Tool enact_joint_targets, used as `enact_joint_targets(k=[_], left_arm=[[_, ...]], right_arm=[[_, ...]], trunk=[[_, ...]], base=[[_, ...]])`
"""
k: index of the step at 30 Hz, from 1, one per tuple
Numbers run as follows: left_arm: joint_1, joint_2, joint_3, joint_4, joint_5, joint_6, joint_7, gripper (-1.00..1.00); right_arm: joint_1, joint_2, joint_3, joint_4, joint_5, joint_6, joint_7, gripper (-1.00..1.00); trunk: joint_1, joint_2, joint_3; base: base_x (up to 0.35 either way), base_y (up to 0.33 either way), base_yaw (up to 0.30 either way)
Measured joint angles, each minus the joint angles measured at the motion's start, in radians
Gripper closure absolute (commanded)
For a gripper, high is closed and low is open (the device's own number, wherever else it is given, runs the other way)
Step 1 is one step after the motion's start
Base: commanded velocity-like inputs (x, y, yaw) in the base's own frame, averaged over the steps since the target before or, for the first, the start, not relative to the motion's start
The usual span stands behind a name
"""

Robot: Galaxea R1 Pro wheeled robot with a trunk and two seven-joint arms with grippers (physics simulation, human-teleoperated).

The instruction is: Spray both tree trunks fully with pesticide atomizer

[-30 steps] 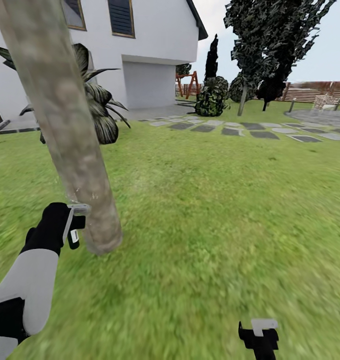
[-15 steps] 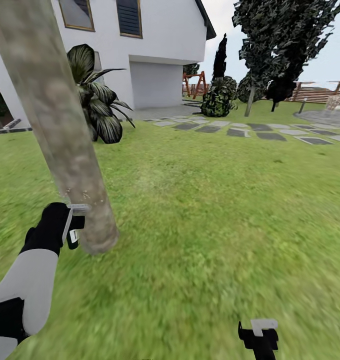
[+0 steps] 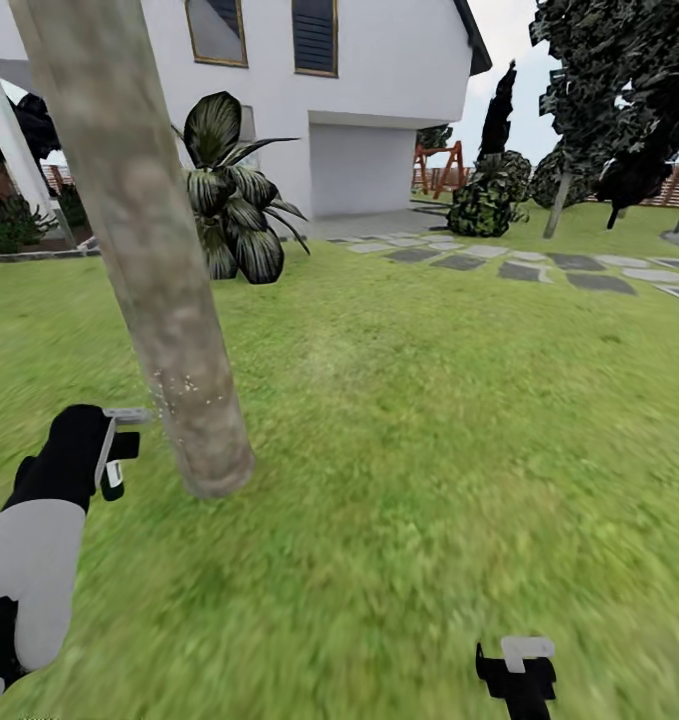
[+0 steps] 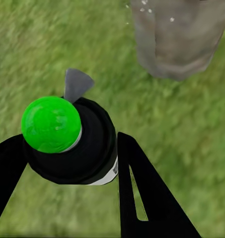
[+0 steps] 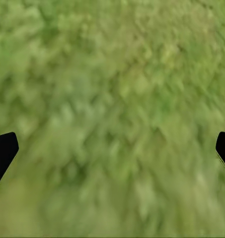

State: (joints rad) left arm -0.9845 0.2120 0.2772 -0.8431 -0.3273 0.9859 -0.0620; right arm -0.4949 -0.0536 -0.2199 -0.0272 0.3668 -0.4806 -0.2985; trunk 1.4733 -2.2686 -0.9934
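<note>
**Atomizer held beside the trunk base**

The blurry green grass floor [image 3: 429,450] was spread under everything. The thick, mottled grey-brown tree trunk [image 3: 149,260] was seen leaning, its long axis running up from a base set just beyond and to the right of the left gripper [image 3: 109,455]. That gripper was clenched on the black pesticide atomizer with a green cap [image 4: 67,141], whose grey nozzle [image 4: 76,84] was aimed at the trunk's foot; pale specks were visible on the bark. The right gripper [image 3: 517,668], well apart, was held released over bare grass
</note>
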Motion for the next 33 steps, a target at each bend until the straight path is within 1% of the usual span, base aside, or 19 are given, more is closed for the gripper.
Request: enact_joint_targets(k=[6, 8, 10, 13, 20, 23, 25, 33], left_arm=[[0.009, -0.005, 0.006, 0.012, 0.003, -0.002, 0.0, 1.0], [0.041, -0.007, 0.006, 0.013, 0.005, -0.007, -0.001, 1.0], [0.057, -0.007, 0.006, 0.012, 0.004, -0.016, 0.0, 1.0], [0.06, -0.007, 0.006, 0.01, 0.003, -0.018, 0.001, 1.0], [0.062, -0.008, 0.005, 0.01, 0.002, -0.02, 0.002, 1.0], [0.064, -0.009, 0.005, 0.014, 0.002, -0.02, 0.002, 1.0], [0.086, -0.018, 0.005, 0.014, 0.004, -0.024, 0.002, 1.0], [0.091, -0.022, 0.005, 0.014, 0.001, -0.039, 0.002, 1.0]], right_arm=[[0.0, 0.0, 0.0, 0.0, 0.0, 0.0, 0.0, -1.0], [0.0, 0.0, 0.0, 0.0, 0.0, 0.0, 0.0, -1.0], [0.0, 0.0, 0.0, 0.0, 0.0, 0.0, 0.0, -1.0], [0.0, 0.0, 0.0, 0.0, 0.0, 0.0, 0.0, -1.0], [0.0, 0.0, 0.0, 0.0, 0.0, 0.0, 0.0, -1.0], [0.0, 0.0, 0.0, 0.0, 0.0, 0.0, 0.0, -1.0], [0.0, -0.001, 0.0, 0.0, 0.0, 0.0, 0.0, -1.0], [0.0, -0.001, 0.0, 0.0, 0.0, 0.0, 0.0, -1.0]], trunk=[[0.0, 0.0, 0.0], [0.0, 0.0, 0.0], [0.0, 0.0, 0.0], [0.0, 0.0, 0.0], [0.0, 0.0, 0.0], [0.0, 0.0, 0.0], [0.0, 0.0, 0.0], [0.0, 0.0, 0.0]], base=[[0.037, -0.266, 0.029], [0.001, -0.274, 0.001], [0.026, -0.274, 0.003], [0.101, -0.268, 0.131], [0.164, -0.24, 0.259], [0.015, -0.273, 0.036], [0.001, -0.276, 0.003], [0.131, -0.259, 0.0]])
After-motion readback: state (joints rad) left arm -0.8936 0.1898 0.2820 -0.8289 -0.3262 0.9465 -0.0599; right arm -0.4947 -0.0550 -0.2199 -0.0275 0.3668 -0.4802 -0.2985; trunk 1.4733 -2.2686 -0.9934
